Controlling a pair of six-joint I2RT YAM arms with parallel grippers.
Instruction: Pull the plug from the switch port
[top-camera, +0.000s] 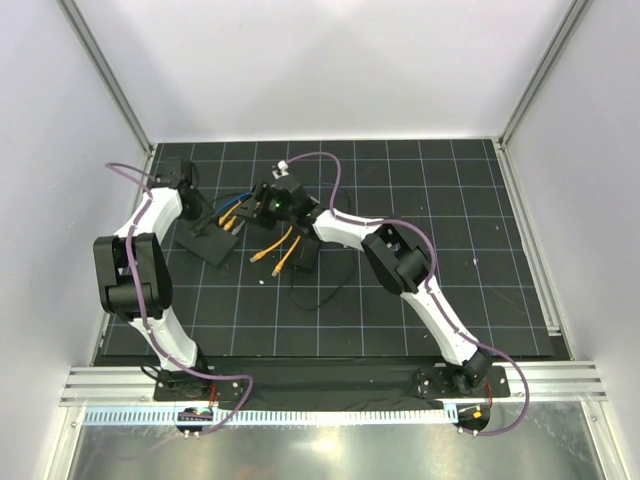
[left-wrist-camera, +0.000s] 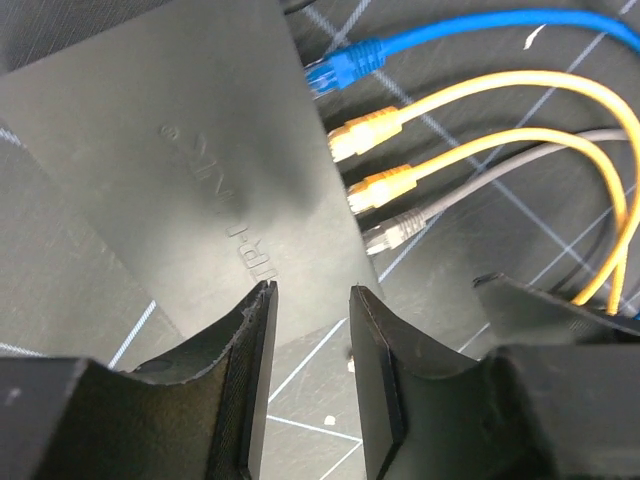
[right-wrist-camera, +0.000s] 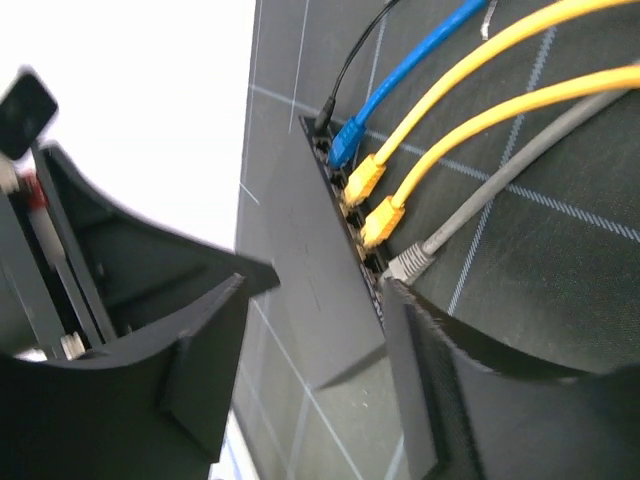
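The switch (top-camera: 208, 243) is a flat black box on the black grid mat. In the left wrist view the switch (left-wrist-camera: 200, 150) has a blue plug (left-wrist-camera: 345, 65), two yellow plugs (left-wrist-camera: 365, 130) and a grey plug (left-wrist-camera: 395, 230) seated in its port row. My left gripper (left-wrist-camera: 310, 300) is open and empty above the switch's near corner. My right gripper (right-wrist-camera: 318, 290) is open and empty, its right finger (right-wrist-camera: 420, 340) close beside the grey plug (right-wrist-camera: 410, 262). In the top view the left gripper (top-camera: 190, 205) and right gripper (top-camera: 262, 210) flank the cables.
The yellow cables' loose ends (top-camera: 270, 262) lie on the mat right of the switch. A smaller black brick (top-camera: 303, 257) with a thin black cord (top-camera: 320, 298) lies beside them. A black power cord (right-wrist-camera: 335, 100) enters the switch's far end. White walls enclose the mat.
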